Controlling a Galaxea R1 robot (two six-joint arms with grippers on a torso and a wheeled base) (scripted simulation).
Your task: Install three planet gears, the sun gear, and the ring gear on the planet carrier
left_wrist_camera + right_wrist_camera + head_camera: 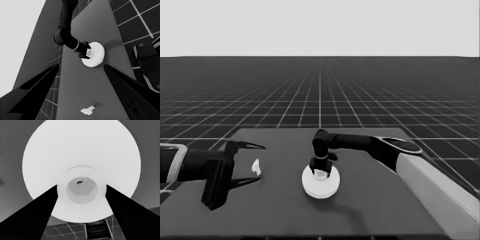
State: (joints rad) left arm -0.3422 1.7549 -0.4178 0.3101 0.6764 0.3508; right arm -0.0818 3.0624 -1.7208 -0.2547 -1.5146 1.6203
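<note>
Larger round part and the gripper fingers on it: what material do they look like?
Larger round part: looks like smooth matte white plastic, evenly pale, no glints; a render, so uncertain. Right gripper fingers: matte black, possibly plastic or coated metal; flat dark wedges flanking the raised hub.

Each arm is black just behind its pincer, with two long pointed black fingers, and pale grey farther back.

Table (pixel 370 210): larger round part (pixel 320 186) near centre, stacked on what lies beneath. Right gripper (pixel 323 172) directly above it, fingers either side of its raised hub (pixel 81 187). Thin white piece (pixel 256 167) at 9 o'clock of the stack, well apart, between the fingers of the left gripper (pixel 252 164).
</note>
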